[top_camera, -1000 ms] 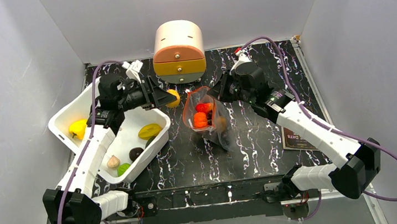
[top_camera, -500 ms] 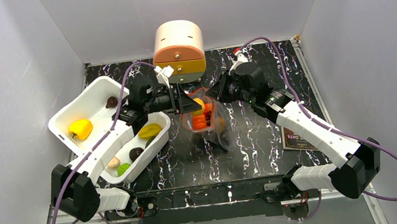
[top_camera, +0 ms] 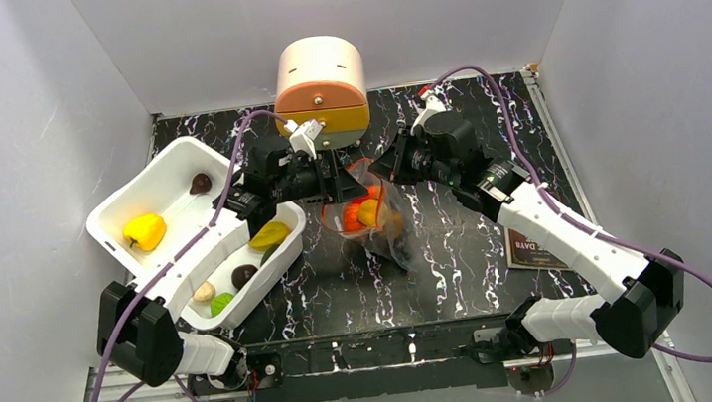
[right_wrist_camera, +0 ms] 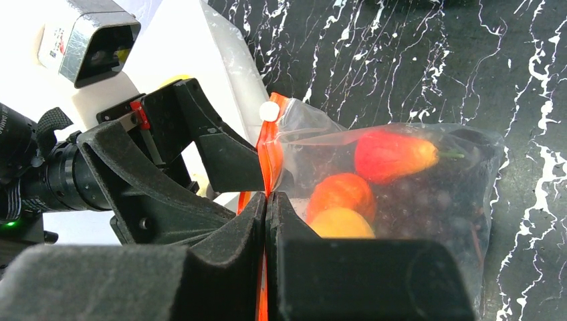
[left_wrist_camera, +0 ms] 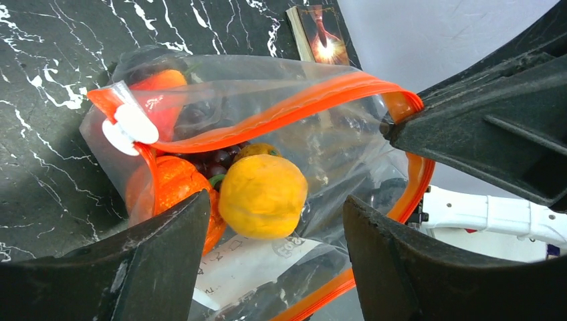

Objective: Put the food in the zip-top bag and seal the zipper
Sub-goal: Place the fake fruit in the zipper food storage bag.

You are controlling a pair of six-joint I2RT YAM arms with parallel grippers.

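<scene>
The left gripper (top_camera: pixel 338 180) hangs over the mouth of the zip-top bag (top_camera: pixel 391 235) with its jaws spread wide and nothing between them. A yellow-orange fruit (left_wrist_camera: pixel 263 195) lies just inside the opening, on top of an orange piece (left_wrist_camera: pixel 175 190) and dark grapes (left_wrist_camera: pixel 215 160), apart from both fingers. The right gripper (right_wrist_camera: pixel 266 204) is clenched on the red-orange zipper (left_wrist_camera: pixel 287 107) at one end of the rim and holds the mouth up. The slider tab (left_wrist_camera: pixel 130 127) sits at the opposite end.

The main risk is the bag's floppiness. Only that single pinch keeps it open, so if the strip slides out of the right jaws the mouth would likely sag shut or tip, and the fruit near the rim could roll onto the marble-pattern table (top_camera: pixel 459 270). The left fingers flank the rim closely. Pulling back low or sideways could snag the plastic and drag the bag off the right gripper.

More food waits in the white tub (top_camera: pixel 101 233), including a yellow pepper (top_camera: pixel 143 230). Pieces stacked high under the rim may block the zipper from closing.
</scene>
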